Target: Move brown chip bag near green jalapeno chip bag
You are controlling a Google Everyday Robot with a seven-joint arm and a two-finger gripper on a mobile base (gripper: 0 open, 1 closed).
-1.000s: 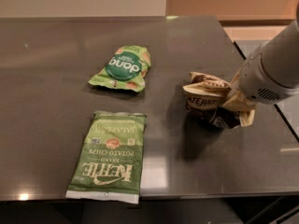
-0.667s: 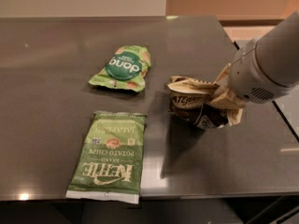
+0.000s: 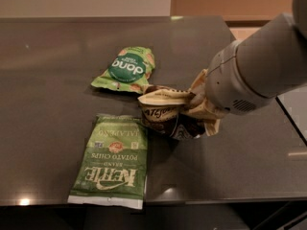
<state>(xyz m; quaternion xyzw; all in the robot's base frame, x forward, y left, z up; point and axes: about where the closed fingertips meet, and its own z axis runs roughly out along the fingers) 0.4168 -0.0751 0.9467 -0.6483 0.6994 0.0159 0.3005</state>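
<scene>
The brown chip bag (image 3: 165,113), crinkled dark brown with a cream band, is held just above the dark table, right beside the upper right corner of the green jalapeno chip bag (image 3: 112,159). That flat light-green Kettle bag lies near the table's front edge. My gripper (image 3: 200,110) comes in from the right on a thick white arm and is starting to open on the brown bag's right side.
A smaller puffy green pouch (image 3: 125,69) with a round dark-green logo lies behind the brown bag. The dark table (image 3: 57,80) has its front edge just below the Kettle bag and its right edge under my arm.
My gripper has carried the brown chip bag leftward, from the table's right part to beside the green jalapeno bag's upper right corner. Both green bags stayed put.
</scene>
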